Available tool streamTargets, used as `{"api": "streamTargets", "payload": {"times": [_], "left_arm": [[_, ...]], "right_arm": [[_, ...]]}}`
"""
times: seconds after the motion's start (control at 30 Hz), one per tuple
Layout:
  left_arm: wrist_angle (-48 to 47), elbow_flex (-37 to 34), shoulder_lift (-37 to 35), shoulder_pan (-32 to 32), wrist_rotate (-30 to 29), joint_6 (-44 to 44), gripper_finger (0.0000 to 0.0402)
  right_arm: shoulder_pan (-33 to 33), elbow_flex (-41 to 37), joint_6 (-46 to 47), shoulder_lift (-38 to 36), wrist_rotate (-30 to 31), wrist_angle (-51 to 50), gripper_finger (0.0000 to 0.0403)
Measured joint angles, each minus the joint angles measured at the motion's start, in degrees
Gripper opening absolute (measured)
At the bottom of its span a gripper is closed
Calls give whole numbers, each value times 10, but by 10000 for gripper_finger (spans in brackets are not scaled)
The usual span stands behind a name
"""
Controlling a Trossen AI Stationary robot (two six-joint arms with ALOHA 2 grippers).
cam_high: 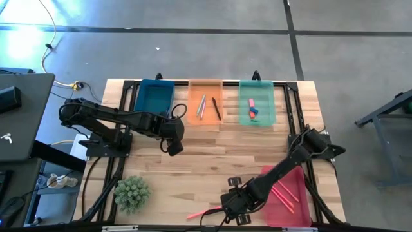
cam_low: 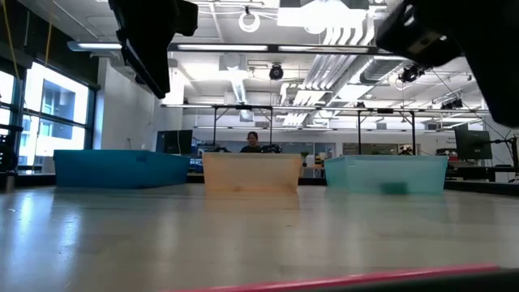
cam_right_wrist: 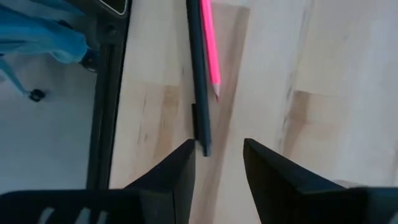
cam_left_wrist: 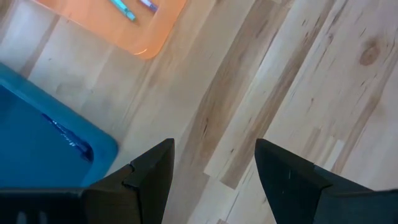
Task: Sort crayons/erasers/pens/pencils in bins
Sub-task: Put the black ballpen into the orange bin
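Note:
A pink pencil [cam_right_wrist: 210, 50] and a dark pen [cam_right_wrist: 199, 87] lie side by side on the wooden table near its front edge, also seen in the high view as the pencil [cam_high: 203, 212]. My right gripper [cam_right_wrist: 217, 158] [cam_high: 235, 209] hovers open just above the pen's near end, touching neither. My left gripper [cam_left_wrist: 214, 162] [cam_high: 174, 138] hangs open over bare wood, in front of the blue bin [cam_high: 154, 96] and the orange bin [cam_high: 205, 103]. The orange bin holds pens and pencils. The green bin [cam_high: 257, 103] holds small erasers [cam_high: 252, 111]. The red-pink bin [cam_high: 286, 196] holds pink sticks.
A small green plant [cam_high: 132, 192] stands at the near left of the table. Black frame rails [cam_right_wrist: 106, 93] run along the table's edges. A dark desk with a laptop [cam_high: 19, 116] stands left of the table. The middle of the table [cam_high: 219, 154] is bare wood.

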Motion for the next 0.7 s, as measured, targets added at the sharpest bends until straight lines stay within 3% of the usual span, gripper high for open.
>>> {"api": "streamTargets", "payload": {"times": [0.43,0.7], "left_arm": [[0,0,0,0,0,5,213],[2,0,0,0,0,13,213]], "right_arm": [[15,0,10,47,-20,56,128],[19,0,6,49,6,49,128]]}}
